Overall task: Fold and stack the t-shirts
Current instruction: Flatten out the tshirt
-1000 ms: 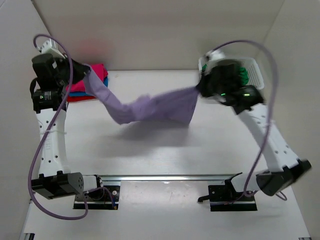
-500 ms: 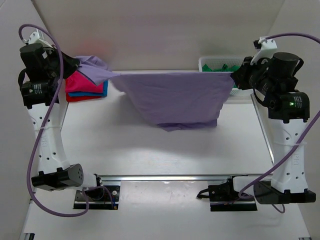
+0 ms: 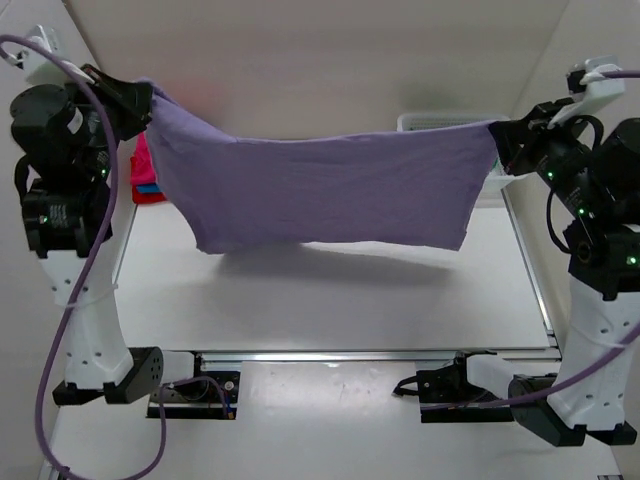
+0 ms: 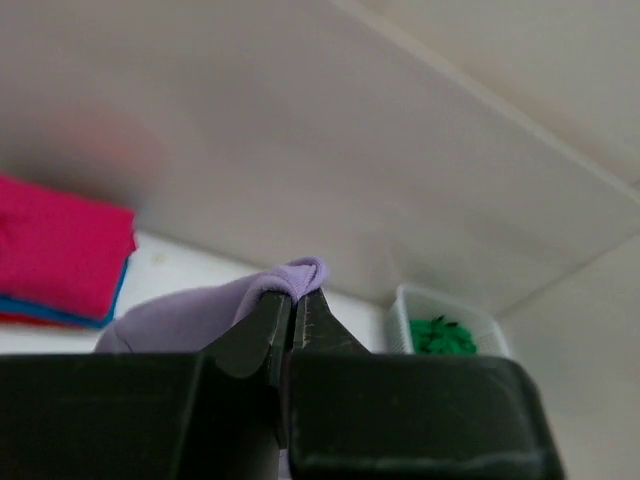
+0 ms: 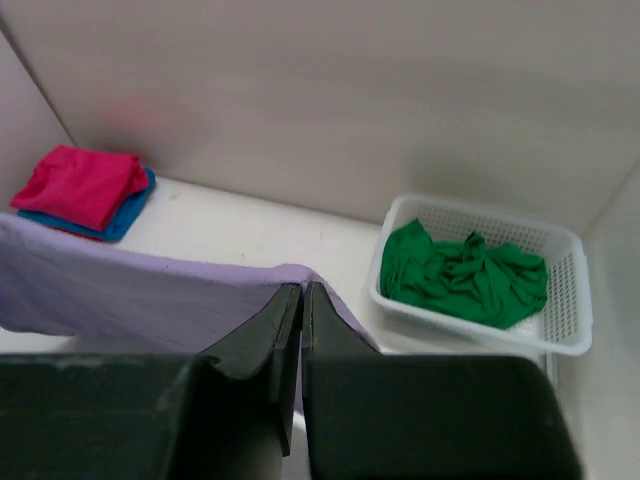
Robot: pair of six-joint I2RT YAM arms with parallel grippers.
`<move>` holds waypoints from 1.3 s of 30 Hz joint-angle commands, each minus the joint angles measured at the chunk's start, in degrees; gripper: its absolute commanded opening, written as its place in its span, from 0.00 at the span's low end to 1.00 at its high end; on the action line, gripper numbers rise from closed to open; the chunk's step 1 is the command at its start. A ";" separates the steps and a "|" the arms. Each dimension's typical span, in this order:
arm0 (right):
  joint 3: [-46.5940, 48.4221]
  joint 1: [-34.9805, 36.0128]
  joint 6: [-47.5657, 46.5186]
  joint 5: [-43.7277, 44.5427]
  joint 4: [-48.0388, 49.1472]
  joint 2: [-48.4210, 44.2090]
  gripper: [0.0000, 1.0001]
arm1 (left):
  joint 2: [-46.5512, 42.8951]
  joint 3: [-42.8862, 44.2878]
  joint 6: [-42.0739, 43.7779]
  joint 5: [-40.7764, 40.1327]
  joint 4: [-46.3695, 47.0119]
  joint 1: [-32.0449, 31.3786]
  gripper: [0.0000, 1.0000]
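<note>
Shows a lilac purple t-shirt stretched wide in the air above the white table, touching nothing below. Pinched at one top corner by the left gripper, with jaws pressed together on a small fold of cloth. Pinched at the opposite top corner by the right gripper, likewise clamped tight on the edge. Hangs as a broad, soft sheet of thin matte knit, with the top edge sagging slightly mid-span, the lower edge loose and uneven, and shallow wrinkles running across.

Looks like the spreading step, with no fold made yet. Probably calls next for lowering both corners together so the cloth lands flat on the table, keeping even tension to avoid bunching.

At the table's far left: a neat folded stack with squared edges, a magenta pink t-shirt on top, a blue t-shirt beneath, and a red t-shirt at the bottom. At the far right: a green t-shirt, crumpled in a heap inside a white basket of rigid plastic lattice, rectangular with rounded corners.
</note>
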 commanded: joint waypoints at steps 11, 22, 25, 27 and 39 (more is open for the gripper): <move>2.59 -0.69 2.68 -11.06 5.12 9.85 0.00 | 4.56 13.88 1.96 -7.88 -7.07 -5.97 0.00; 7.69 -0.60 3.99 -11.06 18.44 31.22 0.00 | 34.24 26.85 -1.19 13.77 -4.98 5.20 0.00; 25.18 -0.51 5.83 -10.36 17.69 43.75 0.00 | 41.62 34.56 -6.71 21.41 1.24 8.89 0.00; 40.30 -1.37 8.98 -12.19 17.24 51.66 0.00 | 44.01 37.66 -14.59 30.52 9.31 12.14 0.00; 33.87 -5.53 9.03 -15.11 16.93 50.11 0.00 | 44.65 40.84 -24.18 43.42 18.02 17.98 0.00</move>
